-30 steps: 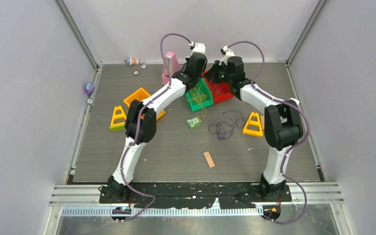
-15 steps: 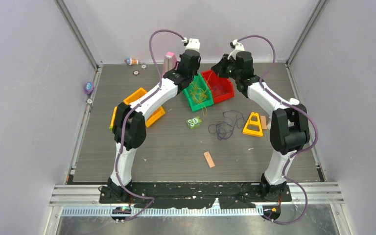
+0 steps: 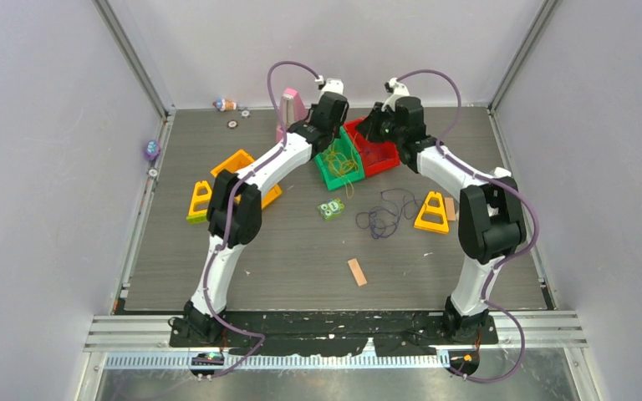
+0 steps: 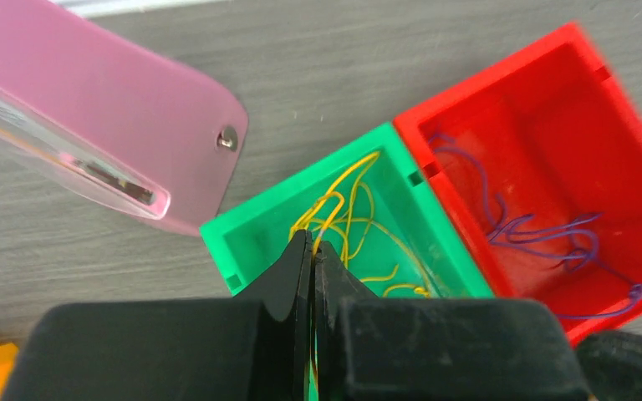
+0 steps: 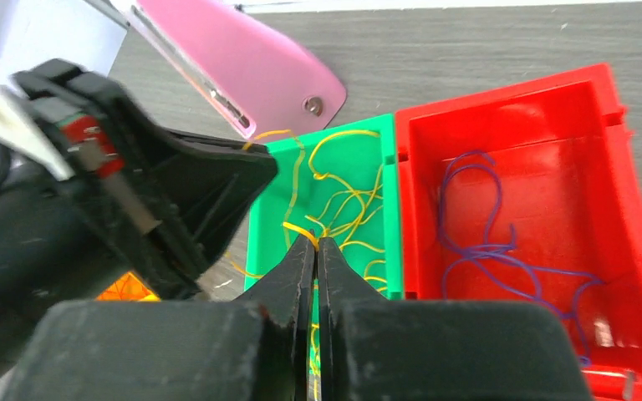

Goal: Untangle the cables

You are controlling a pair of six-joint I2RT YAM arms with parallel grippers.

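While both arms reach to the far middle of the table (image 3: 301, 242), I find the cables lying in three lots. The yellow cables (image 5: 297, 229) lie in a loose nest inside the green bin (image 4: 301, 182). The purple cables (image 4: 543, 236) curl on the floor of the red bin (image 4: 485, 83), which sits touching the green one on its right. A dark tangle (image 3: 382, 217) lies loose on the bare table nearer to me, between a green toy (image 3: 330, 210) and a yellow triangle frame (image 3: 432, 213), well apart from both claws.

On my left wrist view the left gripper (image 4: 312, 244) hangs above the green bin with its fingers pressed together. A yellow strand runs up from the tips into the nest, and yellow shows in the slit between the fingers, so I read it as pinching a yellow cable. A pink case (image 4: 109, 109) lies just beyond the bin's far left corner.

On my right wrist view the right gripper (image 5: 316, 242) is also pressed together over the green bin, near the wall it shares with the red bin. A yellow strand bends across its tips and shows again lower in the slit. The purple cables lie to its right, not touching it.
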